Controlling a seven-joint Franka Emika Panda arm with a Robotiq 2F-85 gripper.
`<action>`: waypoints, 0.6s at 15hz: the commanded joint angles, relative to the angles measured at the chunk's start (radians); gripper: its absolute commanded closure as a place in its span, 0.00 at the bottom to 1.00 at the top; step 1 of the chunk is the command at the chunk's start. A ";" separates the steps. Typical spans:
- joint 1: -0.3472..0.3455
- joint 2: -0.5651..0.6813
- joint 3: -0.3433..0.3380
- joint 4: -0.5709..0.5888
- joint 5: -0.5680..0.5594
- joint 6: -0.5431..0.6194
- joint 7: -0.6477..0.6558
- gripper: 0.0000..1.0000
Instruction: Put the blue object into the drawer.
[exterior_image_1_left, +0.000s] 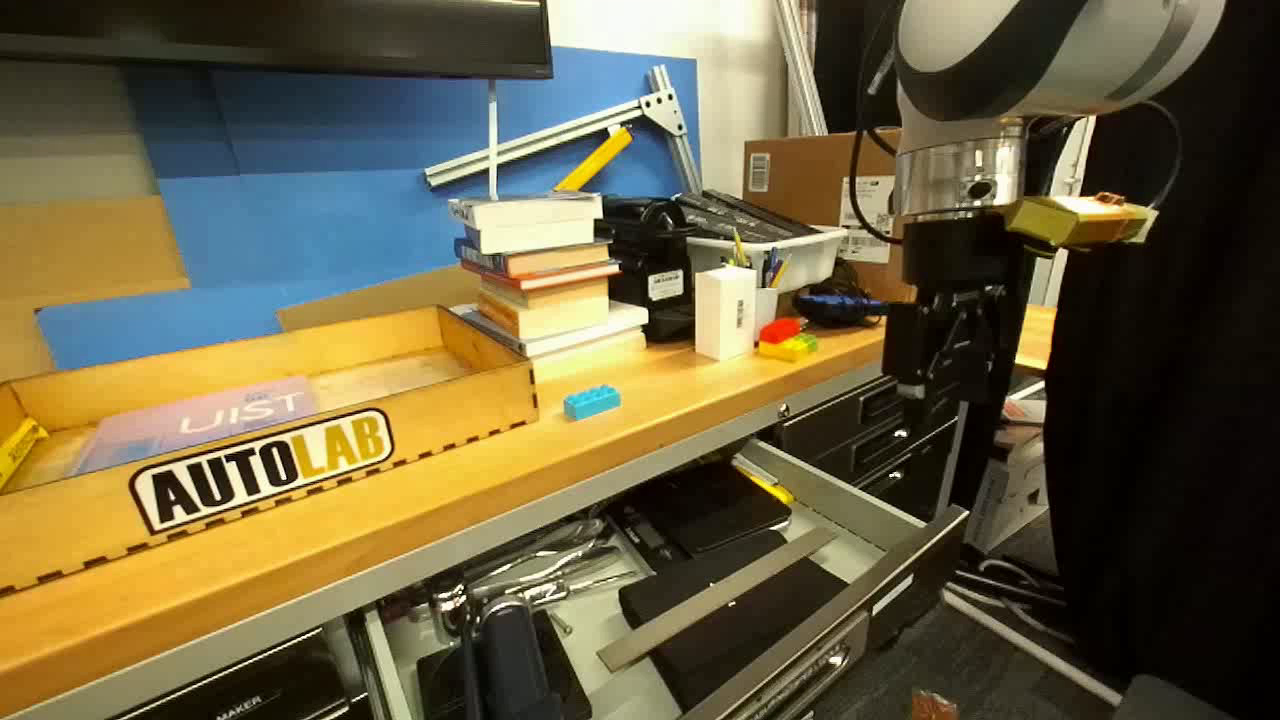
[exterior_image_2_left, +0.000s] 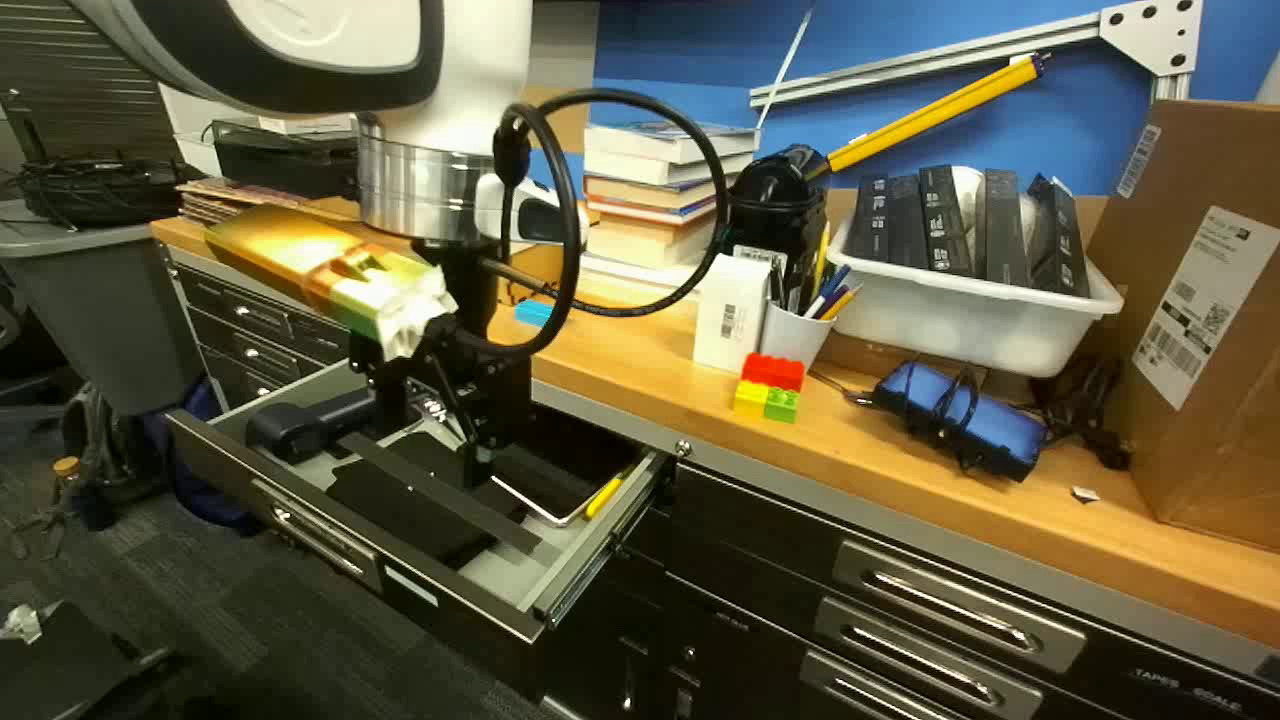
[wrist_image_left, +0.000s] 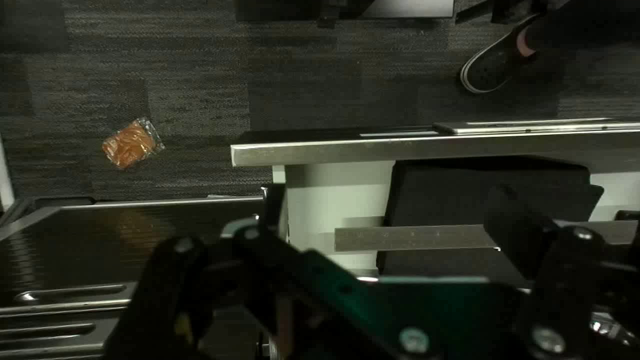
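Observation:
The blue object is a small cyan-blue brick on the wooden bench top, just right of the wooden tray. It also shows in an exterior view, partly behind the arm's cable. It is out of view in the wrist view. The drawer stands pulled open below the bench top, and its front shows in an exterior view and in the wrist view. My gripper is open and empty, pointing down above the drawer's level. In the wrist view its fingers stand wide apart over the drawer.
The drawer holds a metal ruler, black flat cases and bagged tools. On the bench are an AUTOLAB tray, a book stack, a white box, red-yellow-green bricks and a white bin. A monitor hangs above.

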 joint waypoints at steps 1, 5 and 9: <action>-0.013 0.001 0.013 0.002 0.005 -0.001 -0.004 0.00; -0.013 -0.002 0.013 0.003 0.005 -0.001 -0.004 0.00; -0.015 0.024 0.044 0.015 0.016 0.076 0.119 0.00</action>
